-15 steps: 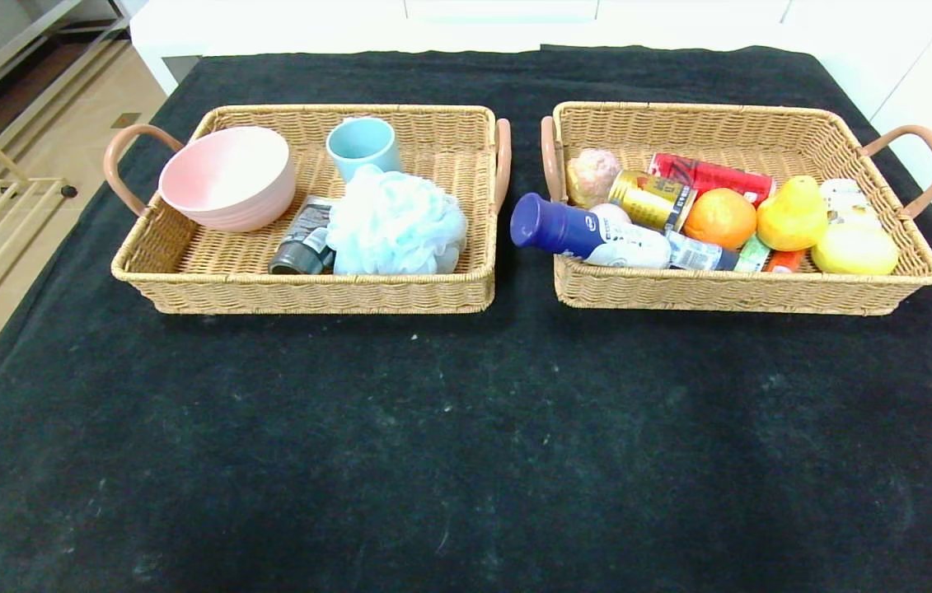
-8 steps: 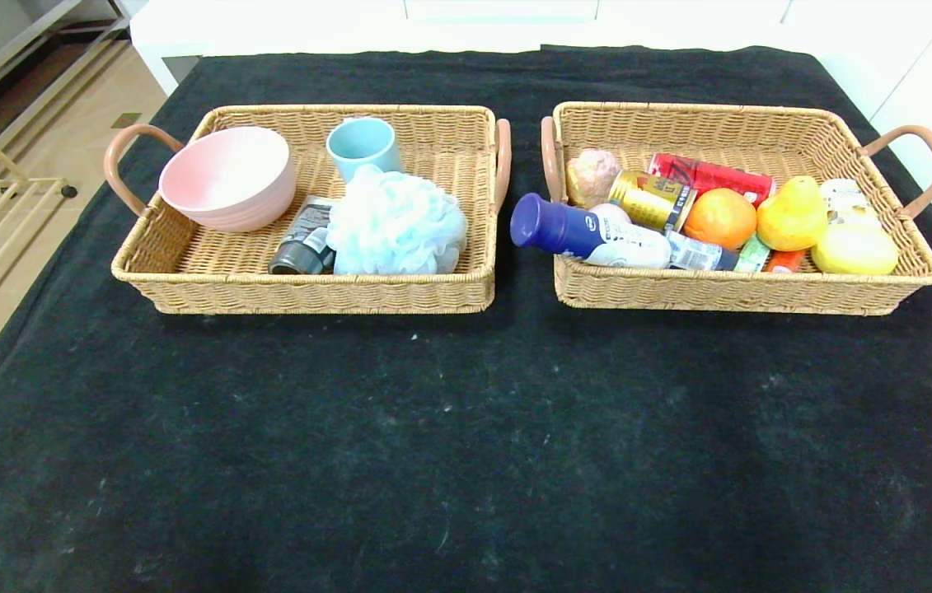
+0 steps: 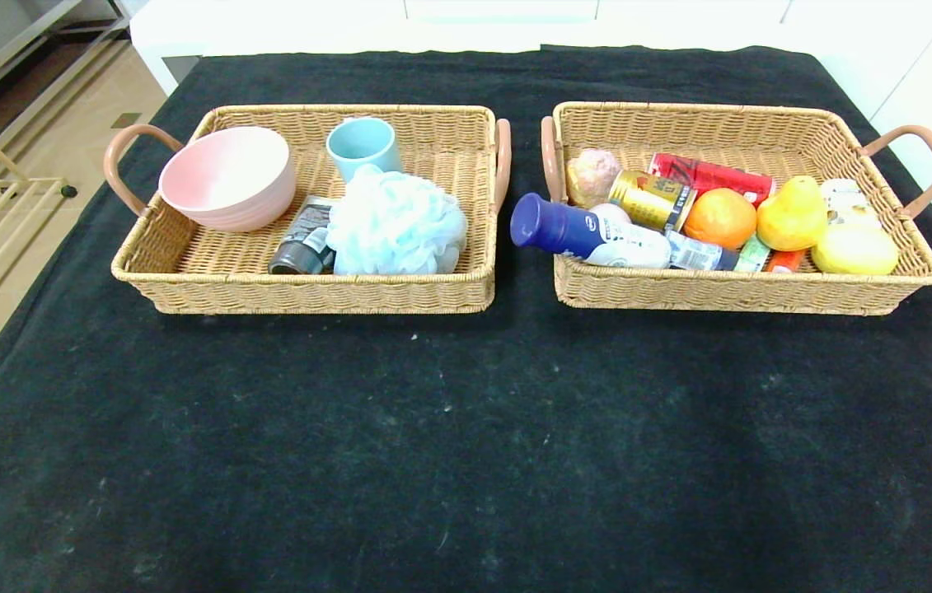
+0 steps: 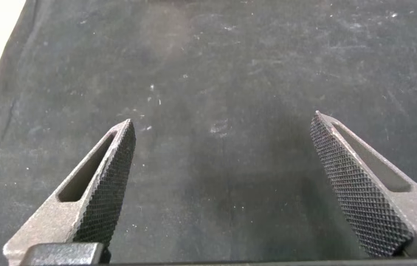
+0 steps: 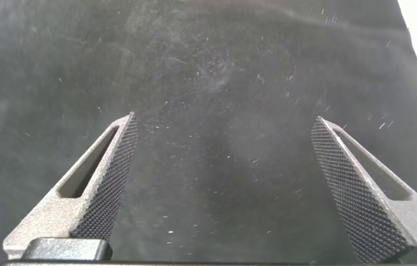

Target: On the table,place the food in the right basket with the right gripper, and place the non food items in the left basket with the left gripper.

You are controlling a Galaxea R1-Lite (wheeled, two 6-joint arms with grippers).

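In the head view the left basket (image 3: 185, 272) holds a pink bowl (image 3: 227, 177) and a black squeeze tube (image 3: 302, 239). The right basket (image 3: 729, 292) holds an orange (image 3: 718, 217), a yellow pear-shaped fruit (image 3: 793, 216) and a white bottle with a dark blue cap (image 3: 581, 232) lying over its left rim. The gold-edged card box is out of view. Neither arm shows in the head view. My left gripper (image 4: 223, 122) is open and empty over bare black cloth. My right gripper (image 5: 224, 122) is open and empty over bare black cloth.
The left basket also holds a light blue cup (image 3: 362, 144) and a pale blue bath pouf (image 3: 395, 222). The right basket also holds a gold can (image 3: 648, 199), a red can (image 3: 709, 175), a round yellow item (image 3: 854, 249) and small packets. The table (image 3: 466, 445) drops off at the left.
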